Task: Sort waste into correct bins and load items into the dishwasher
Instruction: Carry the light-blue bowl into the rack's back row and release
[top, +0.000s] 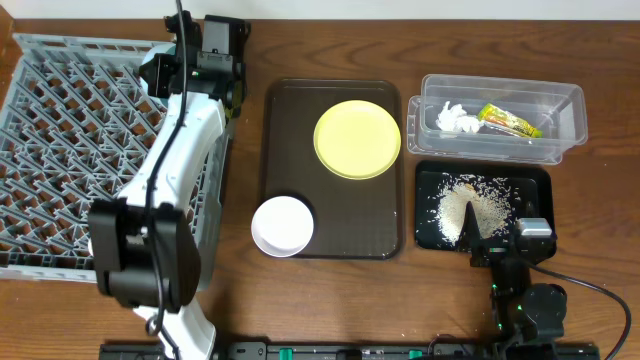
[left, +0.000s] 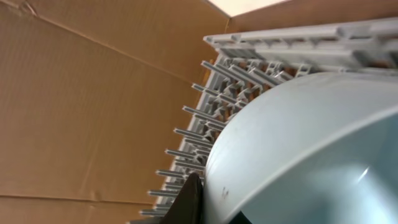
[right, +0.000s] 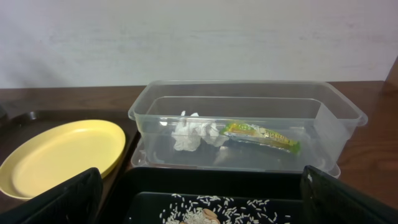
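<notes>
Where light strikes, the blue bowl (left: 298, 143) gleams.

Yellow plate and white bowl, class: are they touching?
Apart. The overhead view shows a strip of bare brown tray between the yellow plate and the white bowl.

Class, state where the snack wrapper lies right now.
In the overhead view, the snack wrapper lies inside the clear tub at the upper right, just right of the crumpled tissue and above the black tray.
</notes>
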